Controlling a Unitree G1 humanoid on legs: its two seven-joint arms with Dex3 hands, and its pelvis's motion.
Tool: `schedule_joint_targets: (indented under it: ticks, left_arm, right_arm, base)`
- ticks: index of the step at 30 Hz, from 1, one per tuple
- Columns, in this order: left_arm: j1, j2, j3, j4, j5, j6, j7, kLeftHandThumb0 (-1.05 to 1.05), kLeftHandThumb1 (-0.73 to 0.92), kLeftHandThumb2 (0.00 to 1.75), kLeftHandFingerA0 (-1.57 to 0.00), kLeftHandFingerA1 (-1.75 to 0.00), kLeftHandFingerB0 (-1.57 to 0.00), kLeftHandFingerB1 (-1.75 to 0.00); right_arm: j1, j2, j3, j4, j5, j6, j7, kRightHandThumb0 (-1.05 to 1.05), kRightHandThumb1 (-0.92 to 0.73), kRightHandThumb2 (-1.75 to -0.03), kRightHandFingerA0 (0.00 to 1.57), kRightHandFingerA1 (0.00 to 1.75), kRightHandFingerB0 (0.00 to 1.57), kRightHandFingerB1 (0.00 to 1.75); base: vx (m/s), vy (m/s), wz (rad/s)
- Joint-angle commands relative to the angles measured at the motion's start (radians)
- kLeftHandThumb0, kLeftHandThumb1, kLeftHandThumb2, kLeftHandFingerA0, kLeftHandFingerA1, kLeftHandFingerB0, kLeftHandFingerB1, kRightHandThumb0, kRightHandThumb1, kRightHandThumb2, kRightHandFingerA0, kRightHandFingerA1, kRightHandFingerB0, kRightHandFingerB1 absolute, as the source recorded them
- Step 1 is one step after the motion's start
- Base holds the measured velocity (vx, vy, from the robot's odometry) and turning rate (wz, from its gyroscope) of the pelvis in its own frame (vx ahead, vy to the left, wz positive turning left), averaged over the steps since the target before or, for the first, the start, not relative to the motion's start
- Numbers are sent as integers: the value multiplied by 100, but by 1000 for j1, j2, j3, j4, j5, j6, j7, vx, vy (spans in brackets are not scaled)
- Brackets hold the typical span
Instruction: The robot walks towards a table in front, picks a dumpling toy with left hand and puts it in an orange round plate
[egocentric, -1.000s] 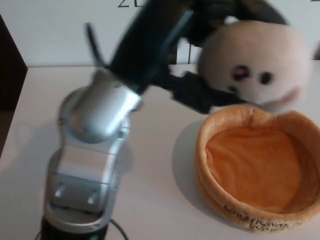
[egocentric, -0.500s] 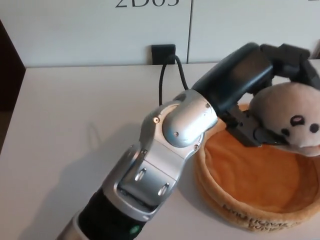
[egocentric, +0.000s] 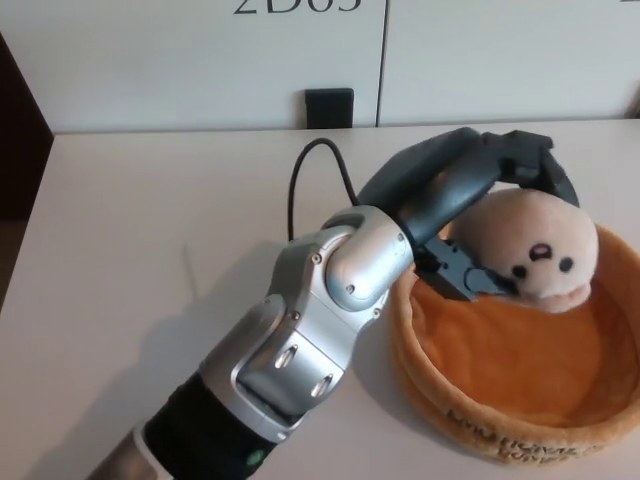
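Head view: left hand (egocentric: 495, 215) reaches across the white table (egocentric: 150, 230), fingers (egocentric: 470, 282) clasped around the dumpling toy (egocentric: 530, 250). Toy is held up over the orange round plate (egocentric: 500, 430), at its far rim, near the table's right edge. Pick done; release apparently left. Dark writing on the plate's front rim, unreadable. Wall lettering cropped, roughly "2D03". Right hand unseen.

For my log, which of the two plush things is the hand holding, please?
The cream dumpling toy with a face; the orange plate lies ungrasped.
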Motion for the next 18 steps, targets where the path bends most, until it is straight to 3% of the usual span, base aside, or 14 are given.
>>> schedule_joint_targets:
  ticks: [1, 2, 3, 4, 8, 9, 18]
  left_arm:
    - [-39, 55, -20, 17, 81, -71, 18, -55, 53, 56, -58, -54, -19, -31]
    - [-55, 74, -48, -1, 106, -47, -26, -81, 51, 88, -9, -18, -1, -8]
    - [-62, 84, -66, -13, 122, -32, -49, -81, 51, 88, -9, -18, -1, -8]
    - [-67, 99, -92, -35, 141, -11, -81, -82, 48, 90, 0, -5, 0, -4]
    - [-73, 125, -119, -78, 152, 27, -136, -89, 50, 93, 0, 0, 0, 0]
    - [-76, 137, -128, -90, 161, 30, -152, -89, 49, 96, -6, -10, 0, -4]
    - [-69, 185, -151, -141, 172, 35, -230, -105, 62, 108, -6, -7, 0, -4]
  right_arm:
    - [-33, -8, -4, 16, 1, 14, 3, 0, -48, -53, 78, 64, 49, 42]
    - [-36, -8, -7, 18, 5, 16, 7, -1, -50, -53, 76, 63, 46, 41]
    - [-34, -8, -8, 18, 7, 18, 12, -1, -50, -53, 76, 63, 46, 41]
    - [-23, -8, -12, 16, 12, 2, 8, 1, -48, -53, 83, 77, 47, 41]
    - [-6, -7, -15, 12, 13, -30, -9, -1, -48, -53, 83, 81, 47, 41]
    - [-8, -6, -11, 13, 8, -24, -8, -1, -48, -54, 80, 69, 46, 40]
    - [-21, -3, 2, 12, 0, 7, 2, 2, -49, -54, 78, 69, 46, 40]
  base:
    - [0, 0, 0]
    - [0, 0, 0]
    - [0, 0, 0]
    - [0, 0, 0]
    - [0, 0, 0]
    - [0, 0, 0]
    - [0, 0, 0]
